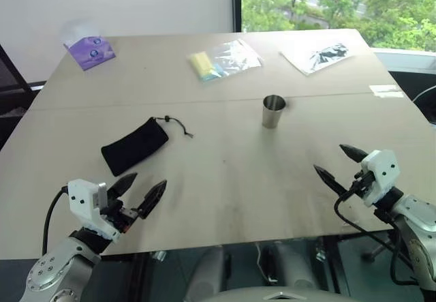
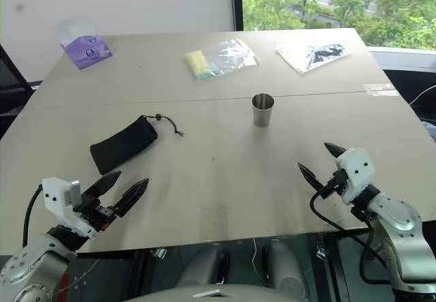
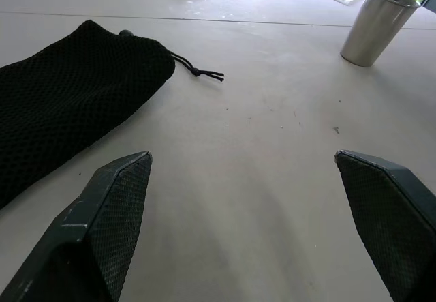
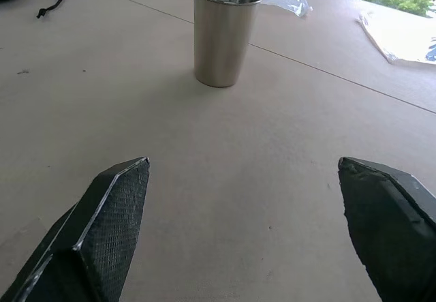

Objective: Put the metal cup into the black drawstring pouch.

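no readable text or labels anywhere

Bright, even daylight from the window [image 1: 334,2]; faint, soft shadows.

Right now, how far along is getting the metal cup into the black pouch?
Nothing looks done yet. The metal cup stands upright on the table, apart from the black drawstring pouch, which lies flat. Nothing is in hand: left gripper and right gripper are open, empty. Grasping, bagging remain.

Office-like room: pale worktable [image 1: 225,179] beside a window [image 1: 340,2] onto trees.
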